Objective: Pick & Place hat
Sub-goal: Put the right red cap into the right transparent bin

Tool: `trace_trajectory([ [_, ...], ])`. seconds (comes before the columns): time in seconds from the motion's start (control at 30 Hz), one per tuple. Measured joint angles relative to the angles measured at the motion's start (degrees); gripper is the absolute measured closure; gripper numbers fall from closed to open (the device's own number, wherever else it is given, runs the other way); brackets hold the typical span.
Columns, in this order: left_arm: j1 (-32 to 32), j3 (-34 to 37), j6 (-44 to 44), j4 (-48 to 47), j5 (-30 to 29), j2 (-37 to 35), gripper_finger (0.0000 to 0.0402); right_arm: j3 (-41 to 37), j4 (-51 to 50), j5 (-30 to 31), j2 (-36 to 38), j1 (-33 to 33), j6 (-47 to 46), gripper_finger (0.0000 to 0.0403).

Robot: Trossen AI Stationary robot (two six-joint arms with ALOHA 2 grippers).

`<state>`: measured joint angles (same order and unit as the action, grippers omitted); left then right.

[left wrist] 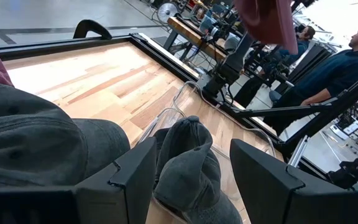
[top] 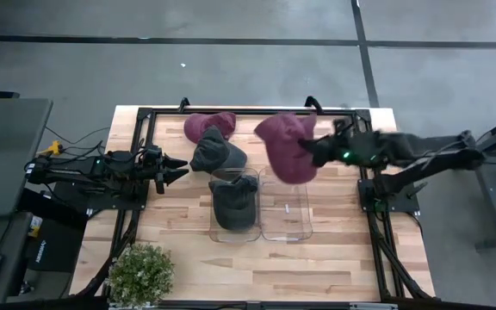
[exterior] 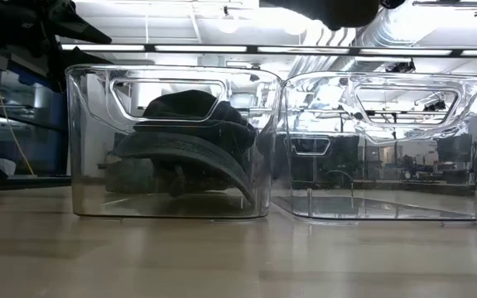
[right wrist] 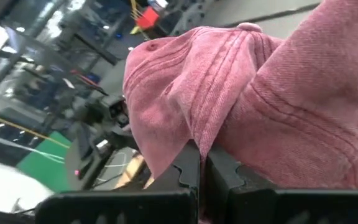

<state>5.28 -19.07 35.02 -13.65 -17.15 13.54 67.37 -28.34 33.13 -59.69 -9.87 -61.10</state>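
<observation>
My right gripper (top: pixel 314 155) is shut on a maroon hat (top: pixel 287 146), held in the air over the far end of the empty clear right bin (top: pixel 285 226). The clear left bin (top: pixel 220 232) holds a dark grey hat (top: pixel 233 202). Another dark grey hat (top: pixel 216 153) and a second maroon hat (top: pixel 209 127) lie on the table behind the bins. At the table's left my left gripper (top: pixel 177 168) waits open beside the grey hat on the table, touching nothing. My right gripper pinches a bunched fold of the maroon hat's crown cloth (right wrist: pixel 194 134) between its two shut fingers (right wrist: pixel 185 171). The fingers reach in roughly level from the table's right side. The hat is lifted clear of table and bins, its crown bulging out beyond the fingers.
A potted plant (top: pixel 140 271) stands at the near left corner. A black frame (top: pixel 231 112) runs around the far part of the table. People (left wrist: pixel 347 62) stand in the room beyond the table's right side. Bare wood lies in front of the bins.
</observation>
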Motion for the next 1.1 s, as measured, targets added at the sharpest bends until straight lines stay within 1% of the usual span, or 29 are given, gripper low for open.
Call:
trace_trajectory([
  [0.13,0.0,0.0,-0.01,-0.01,-0.01,0.0,0.0204,0.0,0.07,5.3,-4.46,-4.39,-5.63,0.0403],
  [0.2,0.0,-0.01,0.0,-0.01,-0.02,0.0,0.0204,0.0,0.05,6.93,-6.57,-6.04,-8.22,0.0403],
  [0.3,0.0,0.0,0.0,-0.01,-0.01,0.0,0.0204,0.0,-0.1,8.74,-9.35,-7.93,-12.15,0.0403],
  [0.4,-0.01,-0.01,0.0,0.0,-0.02,0.0,0.0204,0.02,-0.19,9.03,-11.75,-8.85,-15.35,0.0403],
  [0.6,0.0,0.0,0.0,-0.02,-0.02,0.0,0.0204,0.07,-5.46,5.65,-16.38,-9.46,-23.65,0.0403],
  [0.77,0.0,-0.02,0.0,0.0,0.0,0.0,0.0204,0.07,-10.48,0.43,-19.77,-9.44,-30.67,0.0403],
  [0.93,-0.01,-0.02,0.0,-0.01,-0.02,0.0,0.0204,0.07,-12.96,-3.69,-22.27,-9.44,-34.77,0.0403],
  [1.1,0.0,-0.02,-0.02,0.0,-0.02,0.0,0.0204,0.07,-16.62,-5.7,-22.91,-9.44,-37.65,0.0403],
])
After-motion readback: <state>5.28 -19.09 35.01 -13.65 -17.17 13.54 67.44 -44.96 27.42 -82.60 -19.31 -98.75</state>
